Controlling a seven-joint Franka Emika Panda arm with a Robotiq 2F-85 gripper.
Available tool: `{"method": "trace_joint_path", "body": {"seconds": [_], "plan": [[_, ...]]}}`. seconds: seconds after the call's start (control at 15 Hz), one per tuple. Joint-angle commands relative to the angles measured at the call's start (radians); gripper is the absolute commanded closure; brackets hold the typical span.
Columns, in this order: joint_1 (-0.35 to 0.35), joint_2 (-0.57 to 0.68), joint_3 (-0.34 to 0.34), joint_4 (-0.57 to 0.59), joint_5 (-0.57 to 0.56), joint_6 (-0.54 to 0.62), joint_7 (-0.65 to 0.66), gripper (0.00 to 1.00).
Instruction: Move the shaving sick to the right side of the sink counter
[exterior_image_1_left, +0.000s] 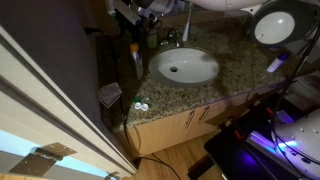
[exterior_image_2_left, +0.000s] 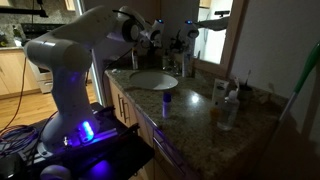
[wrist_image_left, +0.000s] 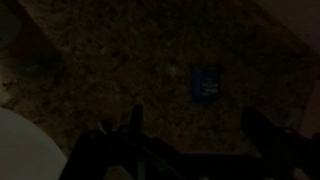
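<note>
Dim light here. The white arm (exterior_image_2_left: 75, 60) reaches out over the speckled tabletop (exterior_image_2_left: 195, 120), its wrist up beyond the white basin (exterior_image_2_left: 153, 80). The shaving stick (exterior_image_2_left: 167, 100), the little blue one, stands upright on the granite, clear of the basin, on the side nearer the robot's base, nothing touching it. In the wrist view the jaws are spread wide, dark fingers (wrist_image_left: 135, 135) on either side of plain stone, gripping nothing. A small blue shape (wrist_image_left: 207, 85) sits ahead of them, too dark to say what it is.
</note>
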Motion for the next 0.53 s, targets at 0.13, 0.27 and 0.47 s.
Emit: {"method": "trace_joint_path", "body": {"seconds": [0.13,0.27,0.47], "plan": [[0.024,0.196,0.015,0.207,0.008,0.044,0.006,0.0],[0.025,0.227,0.036,0.238,0.0,0.078,0.009,0.0],[0.037,0.279,0.055,0.312,-0.001,0.11,0.011,0.0]]}}
